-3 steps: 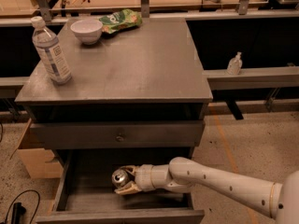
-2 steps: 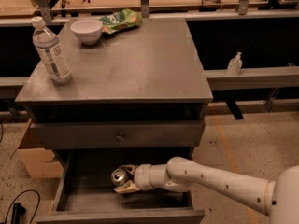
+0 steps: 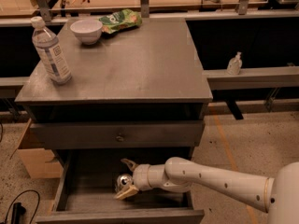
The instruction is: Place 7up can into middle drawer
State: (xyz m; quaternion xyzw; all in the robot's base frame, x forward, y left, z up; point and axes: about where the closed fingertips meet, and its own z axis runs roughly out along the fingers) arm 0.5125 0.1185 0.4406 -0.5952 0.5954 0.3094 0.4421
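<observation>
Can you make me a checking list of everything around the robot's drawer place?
Surface: grey cabinet top, with things along its back and left.
Job's things: 7up can sits inside the open middle drawer.
Clutter: water bottle, white bowl and green snack bag on the top.
Grippers: pincer is in the drawer, open, a finger on either side of the can.
Cables: black cable on the floor, lower left.
Surroundings: cardboard box left of the cabinet; pump bottle on the right ledge.
</observation>
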